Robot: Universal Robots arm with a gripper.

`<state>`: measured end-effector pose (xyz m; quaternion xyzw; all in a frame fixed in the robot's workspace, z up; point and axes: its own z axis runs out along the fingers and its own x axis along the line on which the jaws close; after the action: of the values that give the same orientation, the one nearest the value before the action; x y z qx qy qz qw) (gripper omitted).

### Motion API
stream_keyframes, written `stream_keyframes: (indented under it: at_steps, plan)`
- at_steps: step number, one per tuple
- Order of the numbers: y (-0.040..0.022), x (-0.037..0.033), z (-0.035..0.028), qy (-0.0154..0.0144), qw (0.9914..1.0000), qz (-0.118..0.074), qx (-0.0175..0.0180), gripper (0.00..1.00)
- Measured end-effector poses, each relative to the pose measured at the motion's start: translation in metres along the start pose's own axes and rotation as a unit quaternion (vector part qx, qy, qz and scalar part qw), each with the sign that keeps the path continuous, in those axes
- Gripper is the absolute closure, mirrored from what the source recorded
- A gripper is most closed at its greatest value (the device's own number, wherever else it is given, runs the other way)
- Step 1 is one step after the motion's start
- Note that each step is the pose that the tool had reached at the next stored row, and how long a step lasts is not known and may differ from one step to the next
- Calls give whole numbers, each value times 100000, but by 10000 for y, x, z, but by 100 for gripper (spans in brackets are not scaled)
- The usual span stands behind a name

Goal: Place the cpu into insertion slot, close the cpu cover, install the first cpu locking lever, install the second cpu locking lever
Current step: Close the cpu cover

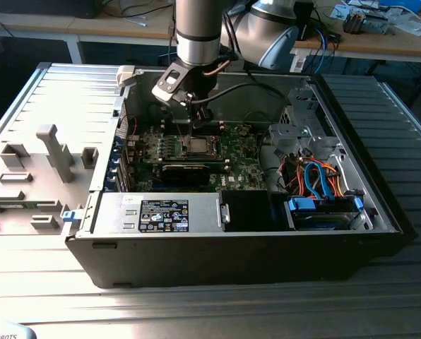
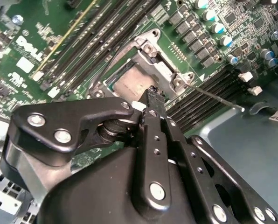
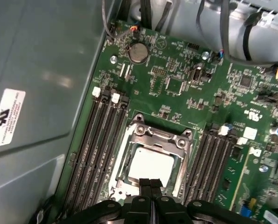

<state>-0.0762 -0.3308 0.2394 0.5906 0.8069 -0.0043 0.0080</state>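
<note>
The cpu [image 3: 150,163] shows its silver-grey top through the window of the cpu cover [image 3: 163,136], which lies flat over it on the green board. The insertion slot is hidden under the two. In the second wrist view the same cpu [image 2: 129,84] and cover [image 2: 157,58] appear. A thin metal locking lever [image 2: 214,99] sticks out from the cover's corner, over the memory slots. My gripper [image 3: 150,185] is shut with nothing between its fingers. Its tips [image 2: 154,95] sit at one edge of the cover. In the exterior view the gripper [image 1: 200,115] hangs just above the cpu [image 1: 196,146].
The work sits inside an open computer case [image 1: 232,240]. Black memory slots [image 3: 99,140] run along both sides of the socket. A black expansion card [image 1: 186,169] lies in front of it. Cables and a drive cage [image 1: 316,180] fill the exterior view's right side.
</note>
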Motion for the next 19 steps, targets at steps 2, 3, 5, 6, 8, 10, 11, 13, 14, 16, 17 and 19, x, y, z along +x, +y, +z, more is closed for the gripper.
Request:
stream_keyframes:
  at_steps: [2, 3, 5, 6, 8, 10, 11, 13, 14, 16, 17, 19]
  plan:
    - [-27, 19, 42, -54, 100000, 257, 15, 89]
    - [-37, 22, 67, -63, 99999, 362, 22, 89]
    - [-40, 24, 120, -65, 99999, 469, 23, 89]
    - [-41, 25, 156, -65, 99999, 499, 26, 89]
    - [-46, 28, 210, -64, 99998, 546, 23, 89]
    - [-49, 29, 255, -65, 99998, 556, 24, 89]
    - [-51, 30, 275, -63, 99998, 565, 21, 89]
    - [-56, 33, 311, -60, 99998, 596, 21, 89]
    - [-59, 34, 329, -62, 99998, 609, 25, 89]
    - [-61, 33, 345, -92, 99998, 606, 61, 89]
    - [-60, 34, 347, -81, 99998, 623, 50, 89]
    - [-6, 19, 330, -53, 99998, 614, -21, 89]
